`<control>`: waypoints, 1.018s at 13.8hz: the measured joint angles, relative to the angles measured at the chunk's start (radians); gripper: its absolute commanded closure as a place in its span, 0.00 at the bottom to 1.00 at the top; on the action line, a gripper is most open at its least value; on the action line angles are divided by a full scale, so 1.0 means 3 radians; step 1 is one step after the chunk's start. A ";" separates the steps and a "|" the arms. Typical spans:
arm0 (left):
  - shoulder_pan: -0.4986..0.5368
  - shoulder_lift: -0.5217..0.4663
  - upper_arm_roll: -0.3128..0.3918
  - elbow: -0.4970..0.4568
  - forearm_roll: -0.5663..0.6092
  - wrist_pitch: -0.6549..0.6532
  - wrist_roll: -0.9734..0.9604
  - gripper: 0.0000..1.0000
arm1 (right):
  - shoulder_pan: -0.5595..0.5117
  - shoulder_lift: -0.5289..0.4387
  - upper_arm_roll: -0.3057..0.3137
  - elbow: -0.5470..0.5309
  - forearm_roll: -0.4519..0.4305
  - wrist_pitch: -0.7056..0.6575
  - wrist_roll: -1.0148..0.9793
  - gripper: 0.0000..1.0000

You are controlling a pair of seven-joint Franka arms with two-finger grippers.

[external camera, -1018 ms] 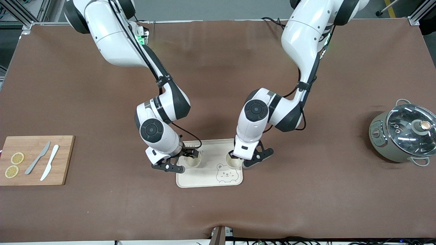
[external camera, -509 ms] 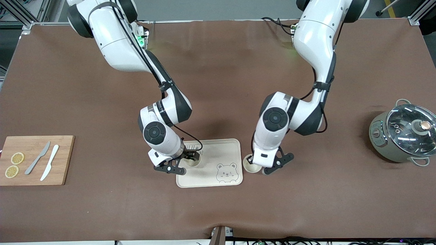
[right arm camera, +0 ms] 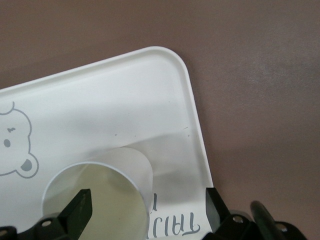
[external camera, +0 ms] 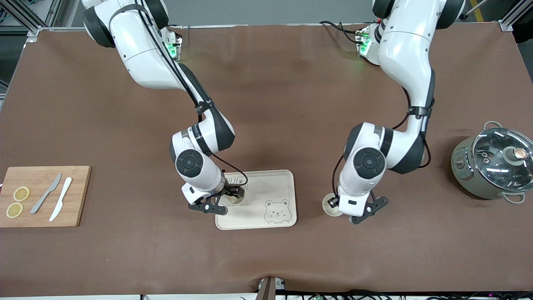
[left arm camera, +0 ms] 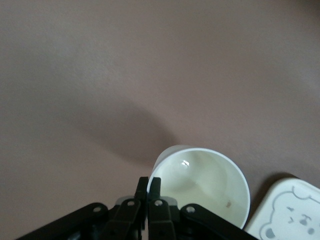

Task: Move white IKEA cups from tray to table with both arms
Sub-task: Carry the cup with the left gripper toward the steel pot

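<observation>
**One cup off the tray, one on it, as both arms work the table**

The left gripper pinches the rim of a white cup, its fingers pressed together on the cup's wall, over the bare brown table beside the bear tray, toward the left arm's end. Whether that cup rests on the cloth or hangs just above it cannot be told. In the left wrist view the cup's open mouth faces the camera, with a corner of the tray and its bear drawing close by.

The right gripper sits low over the second white cup, which stands upright on the tray at the edge nearer the right arm's end. In the right wrist view its fingers are spread wide, one over the cup's open mouth and the other out past the cup, not touching it, and printed lettering shows on the tray next to the cup. The right arm's wrist hides much of that cup from the front camera.

A grey-green pot with glass lid stands well apart at the left arm's end. At the right arm's end lies a wooden cutting board carrying two lemon slices, a grey knife and a white knife.
</observation>
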State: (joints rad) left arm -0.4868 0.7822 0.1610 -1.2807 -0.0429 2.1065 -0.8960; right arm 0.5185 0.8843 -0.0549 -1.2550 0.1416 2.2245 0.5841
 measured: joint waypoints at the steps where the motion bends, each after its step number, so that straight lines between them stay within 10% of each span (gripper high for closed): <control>1: 0.0056 0.0000 0.0000 -0.0002 0.0000 -0.0023 0.0050 1.00 | 0.0000 0.0001 0.0000 0.0000 0.0000 0.0001 -0.0001 0.11; 14: 0.0981 0.0000 0.0010 -0.0019 0.0000 -0.0142 0.0585 1.00 | 0.0002 0.0049 -0.0001 0.0000 0.0000 0.0069 -0.0001 0.56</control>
State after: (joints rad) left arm -0.1926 0.7823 0.1639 -1.2866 -0.0429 2.0640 -0.7205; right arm 0.5190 0.8991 -0.0551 -1.2550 0.1415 2.2452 0.5839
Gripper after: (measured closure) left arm 0.969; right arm 0.432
